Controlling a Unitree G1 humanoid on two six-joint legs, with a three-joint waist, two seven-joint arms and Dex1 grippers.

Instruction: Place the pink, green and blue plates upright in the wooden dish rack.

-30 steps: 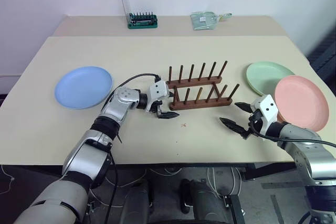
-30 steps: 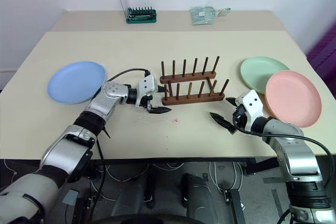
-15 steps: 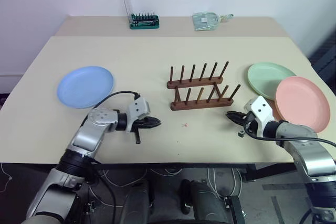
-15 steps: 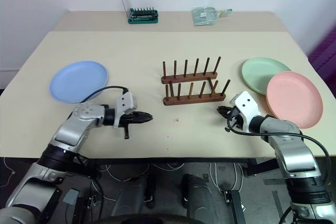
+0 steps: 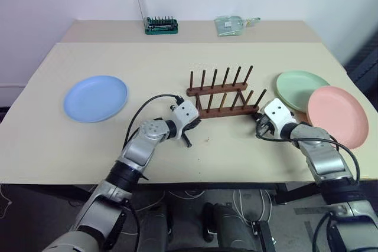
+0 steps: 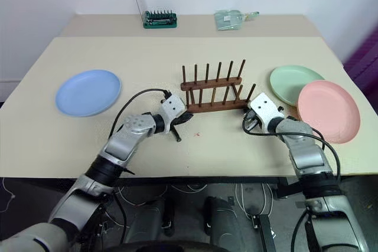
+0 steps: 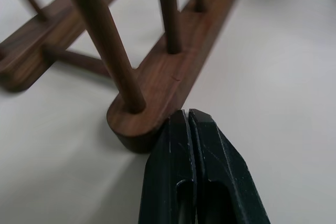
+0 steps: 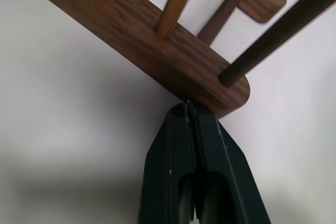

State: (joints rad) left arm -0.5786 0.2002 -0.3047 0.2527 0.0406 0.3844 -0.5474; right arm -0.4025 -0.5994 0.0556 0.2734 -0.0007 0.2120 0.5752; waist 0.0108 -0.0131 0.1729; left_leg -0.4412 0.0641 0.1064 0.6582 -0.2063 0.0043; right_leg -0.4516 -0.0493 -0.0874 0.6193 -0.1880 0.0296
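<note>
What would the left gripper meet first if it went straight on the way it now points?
The wooden dish rack. The shut left gripper has its tips right at the rounded end of the rack's near rail, seemingly touching it already, so any advance would push that rail end.

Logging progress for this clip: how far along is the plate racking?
Nothing racked: the wooden dish rack holds no plates. The blue plate, green plate and pink plate lie flat. Both shut hands, left hand and right hand, meet the rack's near rail ends.
</note>
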